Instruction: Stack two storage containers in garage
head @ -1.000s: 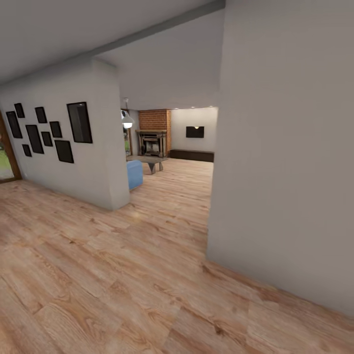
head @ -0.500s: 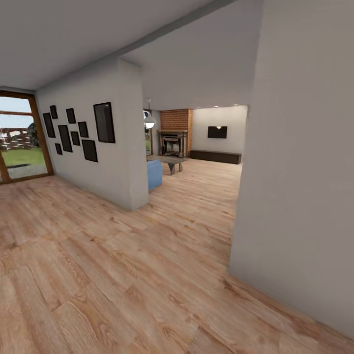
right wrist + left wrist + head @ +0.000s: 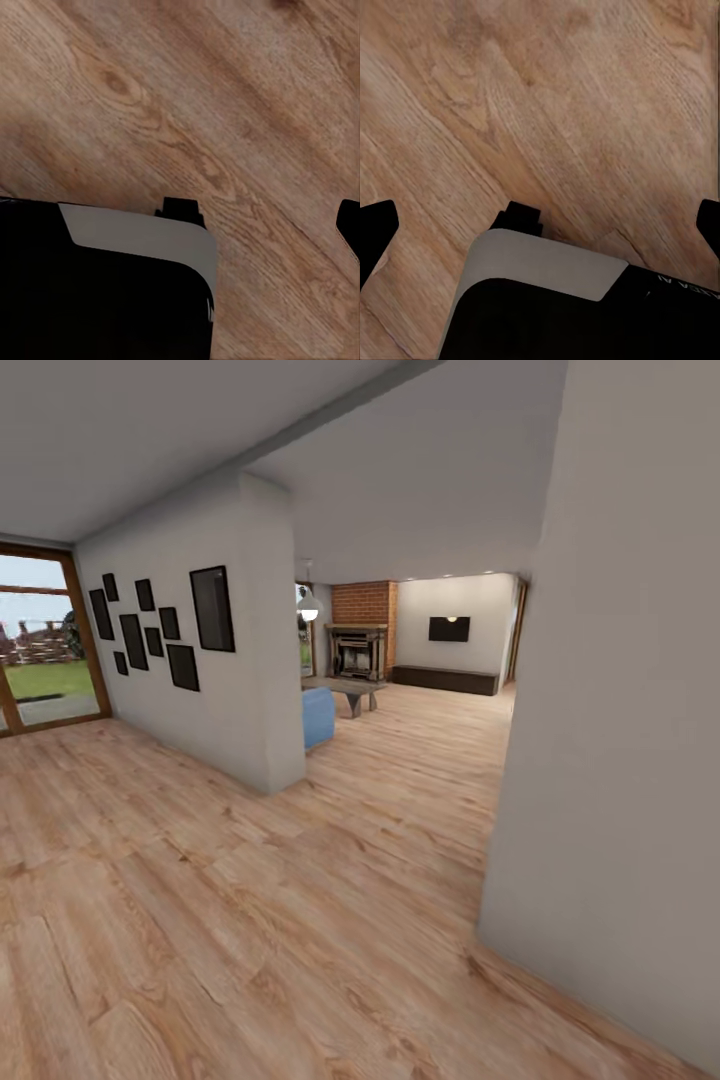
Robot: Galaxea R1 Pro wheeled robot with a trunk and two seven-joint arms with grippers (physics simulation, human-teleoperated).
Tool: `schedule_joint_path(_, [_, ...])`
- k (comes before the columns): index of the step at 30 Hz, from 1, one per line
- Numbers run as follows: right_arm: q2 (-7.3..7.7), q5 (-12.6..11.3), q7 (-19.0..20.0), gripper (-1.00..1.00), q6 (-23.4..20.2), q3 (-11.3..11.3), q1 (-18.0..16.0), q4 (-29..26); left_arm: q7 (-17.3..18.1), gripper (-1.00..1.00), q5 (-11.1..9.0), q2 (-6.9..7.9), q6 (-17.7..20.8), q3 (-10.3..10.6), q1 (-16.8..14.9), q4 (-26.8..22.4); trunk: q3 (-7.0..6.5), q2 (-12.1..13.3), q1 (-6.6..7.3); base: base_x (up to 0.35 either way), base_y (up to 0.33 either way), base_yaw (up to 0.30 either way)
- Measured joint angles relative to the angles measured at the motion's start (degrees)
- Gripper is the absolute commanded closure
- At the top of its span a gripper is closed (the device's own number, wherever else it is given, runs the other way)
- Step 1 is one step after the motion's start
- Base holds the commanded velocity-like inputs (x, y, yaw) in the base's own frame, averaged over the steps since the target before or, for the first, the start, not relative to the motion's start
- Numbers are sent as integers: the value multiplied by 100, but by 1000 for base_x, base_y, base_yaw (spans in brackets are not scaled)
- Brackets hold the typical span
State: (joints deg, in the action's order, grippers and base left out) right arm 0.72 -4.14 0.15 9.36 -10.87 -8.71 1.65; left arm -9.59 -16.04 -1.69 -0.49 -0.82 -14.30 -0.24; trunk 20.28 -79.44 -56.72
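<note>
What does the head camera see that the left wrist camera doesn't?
The head view looks across the house: a brick fireplace, a black TV, dark picture frames on a white wall, and a big window with grass outside. The left wrist view looks straight down instead: it has the left gripper, fingertips wide apart and holding nothing, plus a grey-and-black robot part. Both views share the light wood floor.

Black picture frames [image 3: 160, 624] beside blue seat [image 3: 318, 716]
</note>
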Motion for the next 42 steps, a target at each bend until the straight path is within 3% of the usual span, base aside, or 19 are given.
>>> schedule_joint_path(15, [-10, -1, 2, -100, 0, 0, 0, -2, 0, -100, 6, 4, 3, 0, 0, 0, 0, 0, 0, 324, 0, 4])
schedule_joint_path(27, [-2, 0, 1, -100, 3, 0, -1, -1, 0, -100, 6, -4, 1, 0, 1, -1, 0, 0, 0, 324, 0, 242])
schedule_joint_path(42, [8, 0, 16, -100, -11, -1, 0, -1, 0, -100, 9, -5, 1, 4, 0, 0, 0, 0, 0, 324, 0, 15])
